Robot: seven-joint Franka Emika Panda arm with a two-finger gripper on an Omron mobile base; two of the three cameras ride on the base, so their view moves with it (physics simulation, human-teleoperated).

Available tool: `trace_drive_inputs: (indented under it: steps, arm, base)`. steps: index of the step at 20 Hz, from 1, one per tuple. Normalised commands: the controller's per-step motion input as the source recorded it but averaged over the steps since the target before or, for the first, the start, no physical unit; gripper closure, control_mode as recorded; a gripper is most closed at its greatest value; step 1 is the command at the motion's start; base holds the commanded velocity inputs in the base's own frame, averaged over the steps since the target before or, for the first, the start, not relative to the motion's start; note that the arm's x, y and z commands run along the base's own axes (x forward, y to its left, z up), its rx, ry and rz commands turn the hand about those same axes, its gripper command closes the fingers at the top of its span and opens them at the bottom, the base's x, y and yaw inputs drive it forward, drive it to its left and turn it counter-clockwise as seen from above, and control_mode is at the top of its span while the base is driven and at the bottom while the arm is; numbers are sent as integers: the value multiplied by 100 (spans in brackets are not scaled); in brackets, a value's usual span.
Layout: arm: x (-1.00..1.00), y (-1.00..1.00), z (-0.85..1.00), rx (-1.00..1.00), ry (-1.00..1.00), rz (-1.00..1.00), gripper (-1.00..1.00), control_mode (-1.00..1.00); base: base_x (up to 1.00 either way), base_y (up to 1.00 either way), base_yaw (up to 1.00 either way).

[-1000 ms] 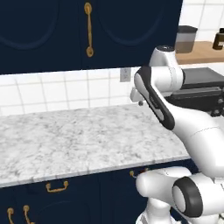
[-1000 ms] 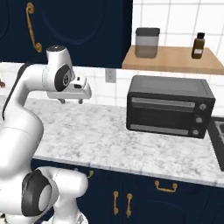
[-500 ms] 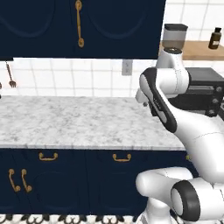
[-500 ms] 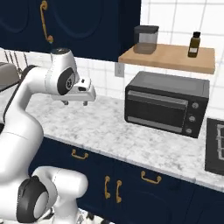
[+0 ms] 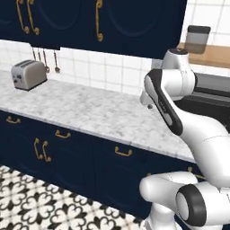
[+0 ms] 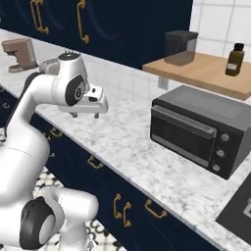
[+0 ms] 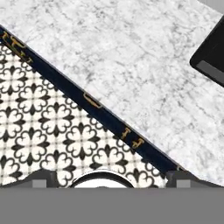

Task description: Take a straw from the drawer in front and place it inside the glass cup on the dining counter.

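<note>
Fingers of the gripper [image 6: 84, 115] hang empty in front of the marble worktop [image 6: 147, 157]; their spread is wide. Drawer [image 5: 123, 153] sits near the centre of the hand view, unopened, so the straw is presumably inside.

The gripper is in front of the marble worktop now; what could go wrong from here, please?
1. The gripper hangs over the floor in front of the marble worktop, close to the toaster oven; a wide swing might strike it.
2. Several drawers with brass pulls line the front, all shut; the arm may pick the wrong one.

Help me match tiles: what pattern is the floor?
Black floral motifs on white floor, clearest in the hand view.
</note>
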Motion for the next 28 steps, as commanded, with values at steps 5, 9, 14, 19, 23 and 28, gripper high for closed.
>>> trace_drive_inputs:
  steps: [5,9,14,19,23,28]
  arm:
    - [0,0,0,0,0,0,-100,100]
    - [0,0,0,0,0,0,-100,100]
    - [2,-11,-2,0,1,9,-100,-100]
    - [8,7,-7,-12,0,34,-100,-100]
    - [0,77,-38,-43,-10,16,-100,-100]
    - [14,83,-75,-43,-3,3,-100,-100]
  base:
    - [3,-89,49]
    - [8,-82,47]
    - [4,-67,38]
    - [0,0,0]
    - [0,0,0]
    - [0,0,0]
